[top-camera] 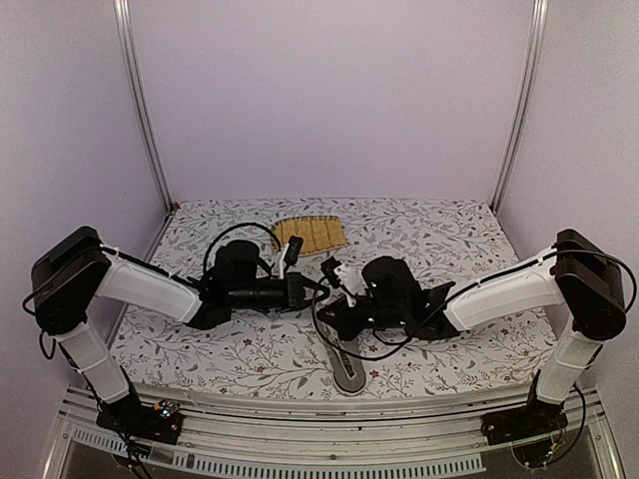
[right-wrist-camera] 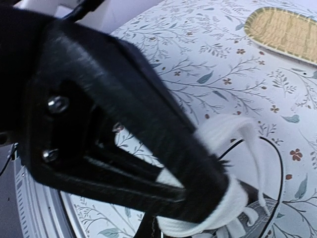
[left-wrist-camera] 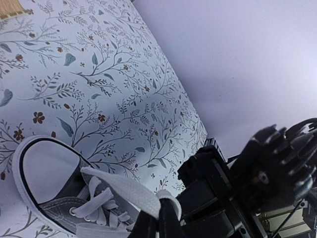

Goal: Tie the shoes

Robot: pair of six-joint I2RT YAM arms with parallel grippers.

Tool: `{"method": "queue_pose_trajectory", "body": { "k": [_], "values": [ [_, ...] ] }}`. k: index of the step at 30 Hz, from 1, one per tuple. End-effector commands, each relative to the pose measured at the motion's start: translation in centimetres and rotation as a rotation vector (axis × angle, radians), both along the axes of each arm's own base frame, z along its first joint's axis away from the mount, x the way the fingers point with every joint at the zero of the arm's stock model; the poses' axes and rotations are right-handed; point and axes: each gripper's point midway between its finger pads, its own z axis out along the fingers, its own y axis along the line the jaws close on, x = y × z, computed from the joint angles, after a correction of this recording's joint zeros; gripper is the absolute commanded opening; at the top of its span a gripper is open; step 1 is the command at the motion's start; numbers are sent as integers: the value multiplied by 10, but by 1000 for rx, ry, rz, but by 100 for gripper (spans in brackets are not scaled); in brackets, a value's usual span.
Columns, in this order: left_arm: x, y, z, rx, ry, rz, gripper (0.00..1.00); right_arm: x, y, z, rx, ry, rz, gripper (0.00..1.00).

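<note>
- Black fingers of the left gripper (left-wrist-camera: 159, 215) are pinched tight on a flat white cotton lace (left-wrist-camera: 130, 189), which runs from the fingertips down toward the eyelets.
- Black fingers of the right gripper (right-wrist-camera: 218, 196) are clamped on a white lace strand too. It bunches and folds around the left gripper's fingertip, and I cannot tell which end of the lacing it is.
- Both strands belong to a small grey canvas low-top sneaker (top-camera: 349, 371) with a white rubber sole and a white toe cap (left-wrist-camera: 47, 163). It rests on the table at the middle, near the front edge, just under the spot where the two grippers meet.
- From overhead, the right gripper and a looping black cable (top-camera: 344, 344) cover the laced part of the sneaker, so only its near end shows.
- Both wrist views cut the lace rows off at the bottom edge, so whether they are knotted cannot be told.
- Much of the right wrist view is filled by the left gripper's blurred finger. The right arm appears in the left wrist view only as an out-of-focus black mass (left-wrist-camera: 277, 163).
- A yellow woven bamboo mat (top-camera: 311, 235) lies flat toward the back of the table, well apart from the sneaker.
- A white tablecloth (left-wrist-camera: 99, 74) printed with grey-green leaves and small reddish flowers covers the table.
- Pale lilac walls (top-camera: 329, 90) enclose the table, with aluminium posts (top-camera: 140, 100) at the back corners and a metal rail (top-camera: 329, 439) along the near edge.
</note>
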Motion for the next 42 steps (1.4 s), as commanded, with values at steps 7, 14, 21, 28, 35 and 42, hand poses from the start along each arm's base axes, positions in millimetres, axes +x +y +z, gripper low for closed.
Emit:
{"method": "queue_pose_trajectory", "body": {
  "k": [7, 14, 21, 28, 35, 42],
  "values": [
    [1, 2, 4, 23, 8, 26, 0, 50, -23, -1, -158, -225, -320, 2],
    [4, 2, -5, 69, -2, 40, 0, 42, -24, 13, -159, -312, -275, 2],
    [7, 3, -7, 98, -26, 50, 0, -1, -7, 38, -8, -248, -38, 2],
    [6, -1, -2, 97, -42, 39, 0, -17, -6, 38, 38, -212, 28, 2],
    [4, -3, 2, 87, -28, 35, 0, -5, -8, 28, 3, -333, 13, 2],
    [5, -3, 1, 112, 3, 41, 0, 14, -11, 14, -98, -467, -23, 2]
  ]
}}
